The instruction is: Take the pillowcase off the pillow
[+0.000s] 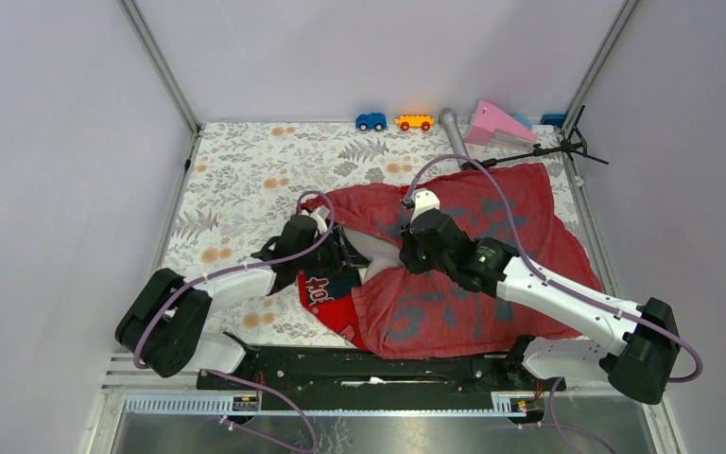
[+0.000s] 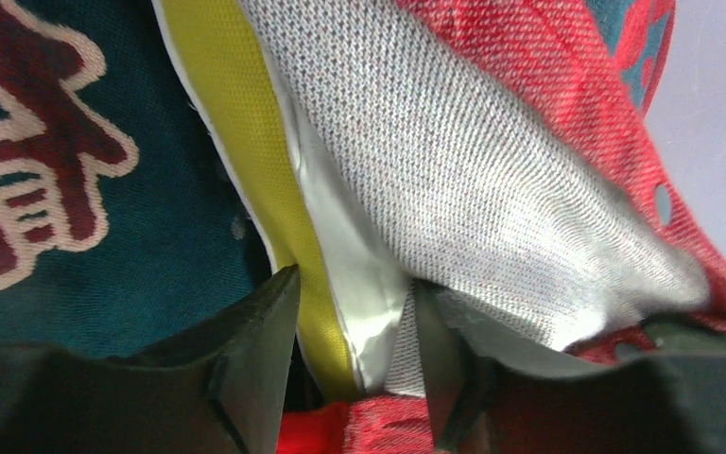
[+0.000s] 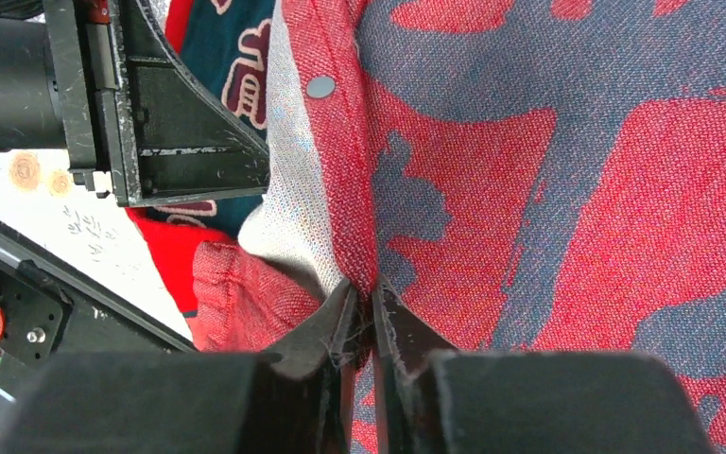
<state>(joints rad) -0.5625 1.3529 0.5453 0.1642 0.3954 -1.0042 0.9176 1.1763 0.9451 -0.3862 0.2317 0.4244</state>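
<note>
The red pillowcase (image 1: 492,227) lies spread over the right half of the table, its dull side with grey-blue marks facing up. At its open left end a white corner of the pillow (image 1: 379,252) pokes out. My left gripper (image 1: 345,253) is at that opening. In the left wrist view its jaws (image 2: 354,284) stand apart on either side of the pillow's yellow edge (image 2: 246,123) and white corner, the pads close against the fabric. My right gripper (image 1: 406,253) is shut on the pillowcase's red hem (image 3: 350,170), and its fingers (image 3: 373,288) pinch the fold just below a snap button (image 3: 320,87).
A blue toy car (image 1: 371,121), an orange toy car (image 1: 414,122), a grey cylinder (image 1: 452,128), a pink wedge (image 1: 496,123) and a black stand (image 1: 553,151) line the back edge. The floral cloth (image 1: 246,180) shows at the left. The left arm's gripper body (image 3: 170,123) is next to my right fingers.
</note>
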